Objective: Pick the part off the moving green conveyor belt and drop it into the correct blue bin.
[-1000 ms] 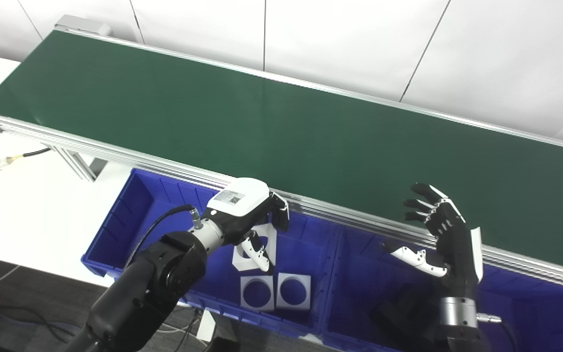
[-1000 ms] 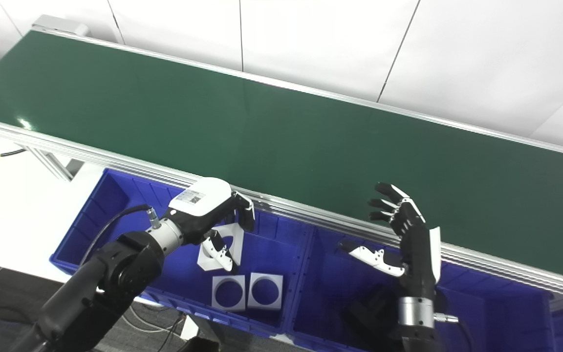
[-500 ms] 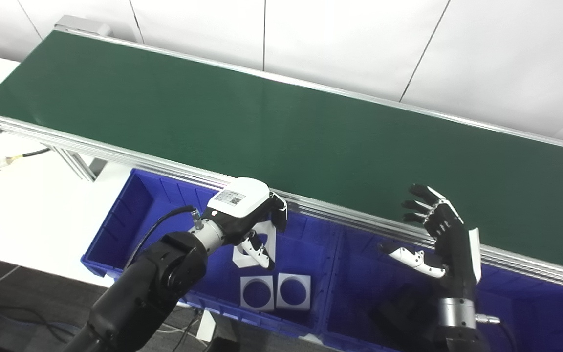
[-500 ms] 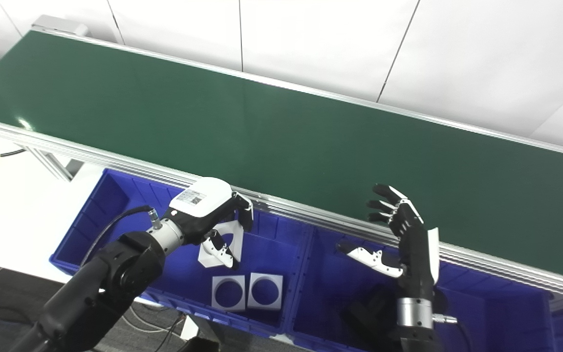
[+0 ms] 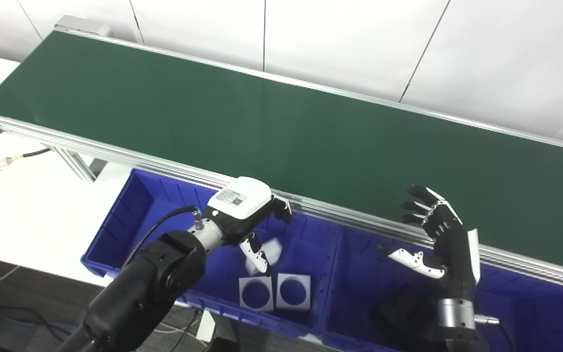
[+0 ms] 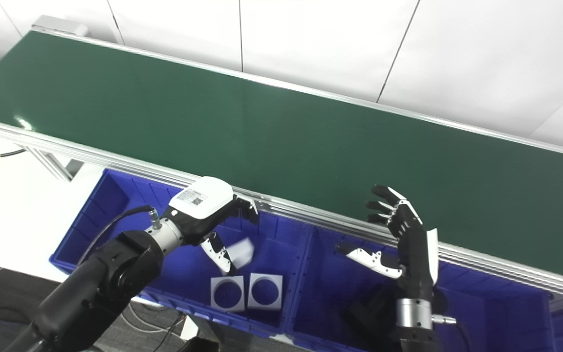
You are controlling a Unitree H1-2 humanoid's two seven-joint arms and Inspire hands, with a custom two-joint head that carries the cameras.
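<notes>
In the left eye view, the left hand (image 5: 245, 215) hovers over the left blue plastic bin (image 5: 130, 220), fingers loosened and spread; a blurred white square part (image 5: 268, 252) sits just beneath them, apparently free of the grip, above two white square parts with round holes (image 5: 275, 292). The long green conveyor belt (image 5: 262, 127) is bare.

In the right eye view, the right hand (image 6: 411, 244) stands upright, fingers splayed and holding nothing, over the neighbouring blue plastic bin (image 6: 496, 313).

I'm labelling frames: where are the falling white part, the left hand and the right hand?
falling white part (image 5: 272, 250), left eye view, blurred face.
left hand (image 5: 242, 210), left eye view, white back.
right hand (image 6: 411, 242), right eye view, palm.
</notes>
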